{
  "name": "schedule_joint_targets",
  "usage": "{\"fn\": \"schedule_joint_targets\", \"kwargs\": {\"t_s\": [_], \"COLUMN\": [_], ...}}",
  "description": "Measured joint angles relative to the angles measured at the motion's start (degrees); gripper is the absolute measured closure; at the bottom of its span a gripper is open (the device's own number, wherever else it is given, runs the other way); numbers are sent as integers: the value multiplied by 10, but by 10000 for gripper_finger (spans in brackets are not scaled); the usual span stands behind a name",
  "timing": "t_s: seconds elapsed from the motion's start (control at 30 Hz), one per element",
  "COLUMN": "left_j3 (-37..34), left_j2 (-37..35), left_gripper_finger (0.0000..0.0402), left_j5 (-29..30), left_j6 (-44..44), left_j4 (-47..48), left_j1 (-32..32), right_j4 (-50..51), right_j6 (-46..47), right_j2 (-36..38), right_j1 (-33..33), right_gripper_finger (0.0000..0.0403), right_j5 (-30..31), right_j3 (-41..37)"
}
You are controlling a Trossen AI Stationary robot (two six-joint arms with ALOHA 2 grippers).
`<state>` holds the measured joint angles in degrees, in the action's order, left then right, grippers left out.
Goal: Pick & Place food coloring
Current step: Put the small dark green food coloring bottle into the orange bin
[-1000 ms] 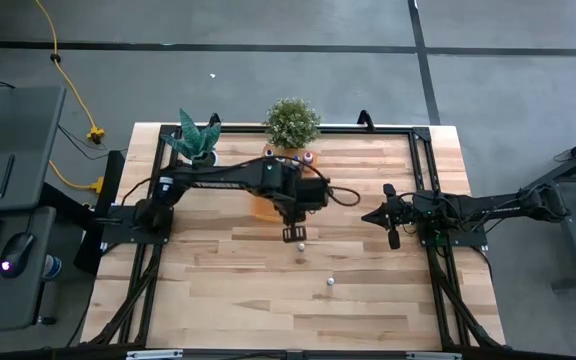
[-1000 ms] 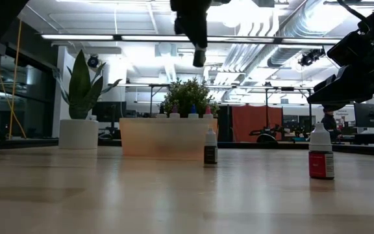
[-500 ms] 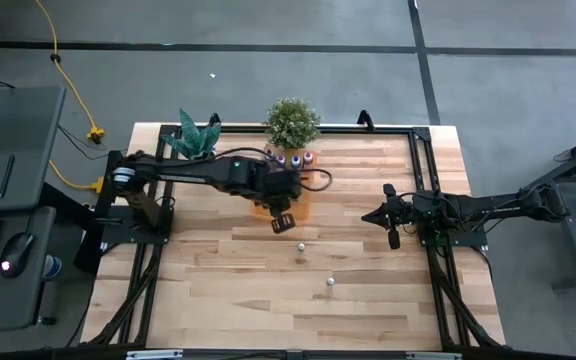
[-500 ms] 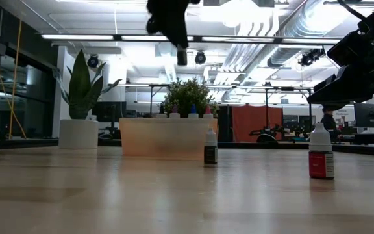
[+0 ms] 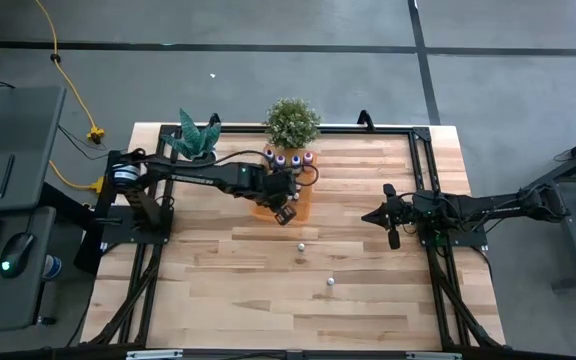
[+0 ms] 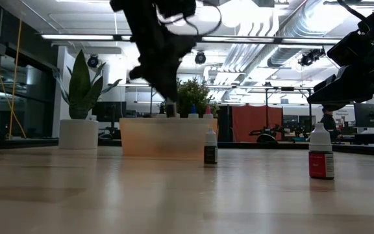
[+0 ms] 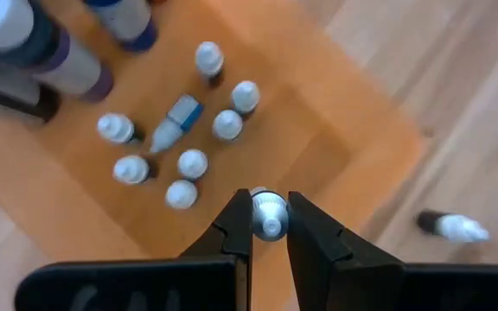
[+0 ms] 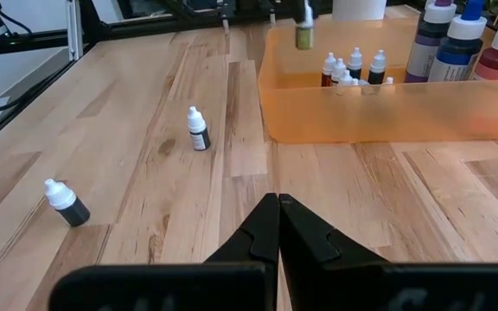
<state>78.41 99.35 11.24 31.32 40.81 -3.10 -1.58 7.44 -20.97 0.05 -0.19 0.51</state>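
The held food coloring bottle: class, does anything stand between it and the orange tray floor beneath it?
Nothing visible does. The left pincer holds the bottle over a bare patch of the orange tray, with the other small bottles clustered off to one side.

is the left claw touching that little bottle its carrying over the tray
Touching. The left wrist view shows the left claw with both fingers pressed against the white cap of a small bottle, no gap either side, above the orange tray.

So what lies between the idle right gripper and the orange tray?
Bare wood only, per the right wrist view: right gripper, orange plastic tray; nearest loose bottle stands off to one side.
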Motion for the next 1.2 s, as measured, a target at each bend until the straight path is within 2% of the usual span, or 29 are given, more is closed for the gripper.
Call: {"fn": "schedule_joint_targets", "kwargs": {"t_s": [0.63,0.9,1.2], "left_j3": [3,1,2], "left_j2": [76,90,93], "left_gripper_finger": [368,368,331], "left_j5": [16,-2,-1], "left_j6": [-41,-56,-76], "left_j4": [-50,-43,-53], "left_j1": [-19,-22,-22], "right_j4": [1,0,1], "right_j6": [0,0,0], "right_j2": [0,0,0], "right_j1": [0,0,0], "right_gripper_finger": [402,402,402], "right_j5": [0,0,0], "right_j3": [0,0,0]}}
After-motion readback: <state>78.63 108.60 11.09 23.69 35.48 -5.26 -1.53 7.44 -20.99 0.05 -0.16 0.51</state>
